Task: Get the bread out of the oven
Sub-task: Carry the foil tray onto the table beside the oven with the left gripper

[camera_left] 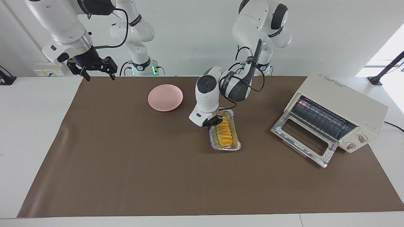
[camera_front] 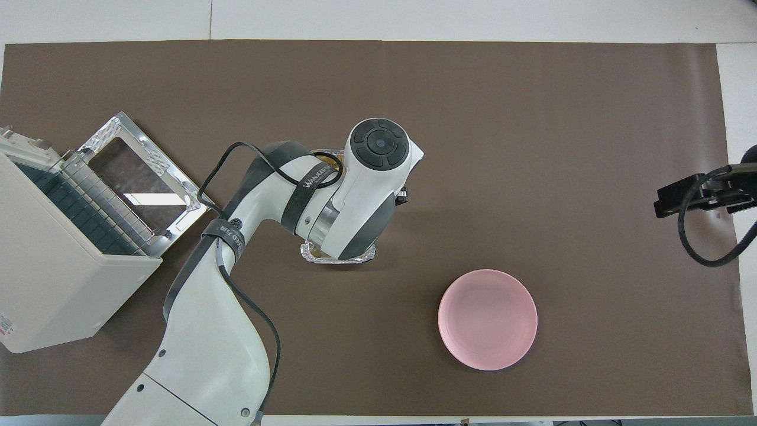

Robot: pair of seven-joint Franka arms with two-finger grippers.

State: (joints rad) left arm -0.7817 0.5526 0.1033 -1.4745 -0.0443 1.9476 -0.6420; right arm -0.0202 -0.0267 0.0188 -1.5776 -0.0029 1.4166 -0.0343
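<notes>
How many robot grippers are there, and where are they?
2. The left gripper is down at the bread in the foil tray in the middle of the table. The right gripper waits in the air over the right arm's end of the table.

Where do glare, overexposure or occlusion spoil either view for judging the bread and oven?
Facing view: a window at the edge is blown out white, but the oven door glass shows no glare; the bread in the foil tray is clear, with the left gripper at its end. Overhead view: the left arm hides the bread, and the door glass shows a bright reflection.
</notes>
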